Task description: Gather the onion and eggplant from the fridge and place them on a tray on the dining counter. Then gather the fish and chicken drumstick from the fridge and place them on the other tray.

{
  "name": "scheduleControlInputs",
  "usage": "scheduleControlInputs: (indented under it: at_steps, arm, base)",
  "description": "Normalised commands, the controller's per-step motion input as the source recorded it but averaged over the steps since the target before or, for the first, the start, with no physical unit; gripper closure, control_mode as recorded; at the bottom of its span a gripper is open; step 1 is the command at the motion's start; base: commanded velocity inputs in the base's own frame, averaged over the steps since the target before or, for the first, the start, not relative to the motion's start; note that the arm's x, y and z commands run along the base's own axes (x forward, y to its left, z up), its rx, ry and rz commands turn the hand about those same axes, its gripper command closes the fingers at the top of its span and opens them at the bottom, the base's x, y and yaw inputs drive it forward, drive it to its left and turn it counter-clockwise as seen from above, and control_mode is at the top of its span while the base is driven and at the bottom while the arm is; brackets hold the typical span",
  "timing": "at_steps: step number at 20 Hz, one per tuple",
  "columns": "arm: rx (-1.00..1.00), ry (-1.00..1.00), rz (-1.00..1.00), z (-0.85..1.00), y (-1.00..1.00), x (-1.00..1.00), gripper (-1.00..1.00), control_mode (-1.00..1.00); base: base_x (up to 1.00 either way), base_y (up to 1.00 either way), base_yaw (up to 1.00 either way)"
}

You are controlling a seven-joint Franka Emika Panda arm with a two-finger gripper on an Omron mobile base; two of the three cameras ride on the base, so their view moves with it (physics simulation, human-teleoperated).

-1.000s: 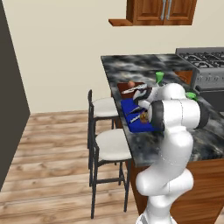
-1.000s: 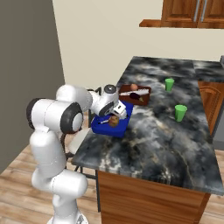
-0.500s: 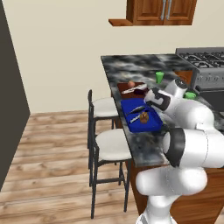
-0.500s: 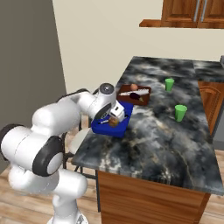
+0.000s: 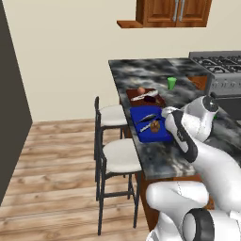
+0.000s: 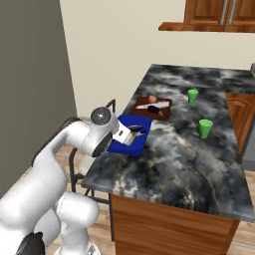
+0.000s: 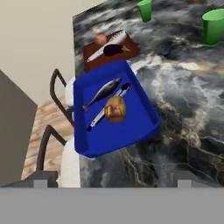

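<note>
Since the earlier frame, we drew the arm back from the blue tray (image 7: pixel 144 111), probably to clear the finished load. Fish (image 7: pixel 103 93) and drumstick (image 7: pixel 115 109) lay inside it; onion (image 7: pixel 101 39) and eggplant (image 7: pixel 113 50) sat on the brown tray (image 7: pixel 131 50) beyond, on the table (image 7: pixel 188 100). The jaws were open.
</note>
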Motion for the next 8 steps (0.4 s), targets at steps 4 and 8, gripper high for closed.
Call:
scheduleControlInputs:
  at_steps: [4, 8]
  arm:
    - [-0.16, -0.72, 0.0, 0.25, 0.28, -1.0, -1.0, -1.0]
    - [-0.14, -0.58, 0.0, 0.51, 0.32, -1.0, -1.0, -1.0]
  base:
    - [0.0, 0.0, 0.0]
    - [0.0, 0.0, 0.0]
